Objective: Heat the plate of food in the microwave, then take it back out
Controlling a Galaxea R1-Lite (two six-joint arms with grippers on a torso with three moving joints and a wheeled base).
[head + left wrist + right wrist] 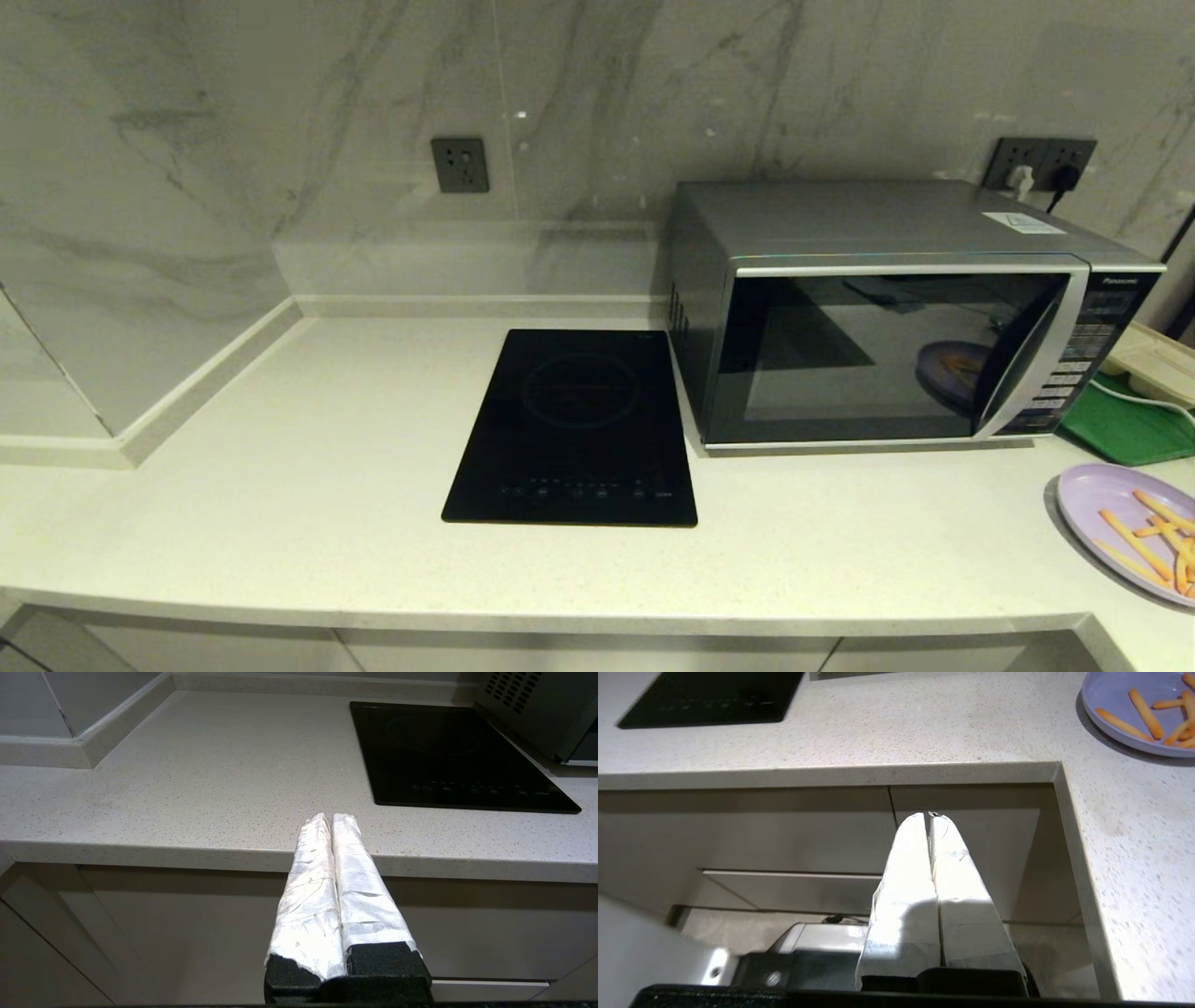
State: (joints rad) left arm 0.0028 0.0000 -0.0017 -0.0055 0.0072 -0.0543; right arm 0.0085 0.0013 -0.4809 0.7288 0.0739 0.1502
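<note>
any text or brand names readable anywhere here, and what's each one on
"Panasonic": small pale lettering at the top of the button panel of the large silver boxy microwave, only just legible.
White sticker on the microwave's top: print too small to read.
Microwave button labels: too small to read.
Control markings along the front edge of the flat black induction hob: too small to read.
Nothing else carries text.

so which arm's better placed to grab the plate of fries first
Right, probably. The plate of fries lies at the counter's far right, near the right gripper, which is shut in front of the counter edge, above counter height. The left gripper, also shut, is left of the induction hob.
</note>
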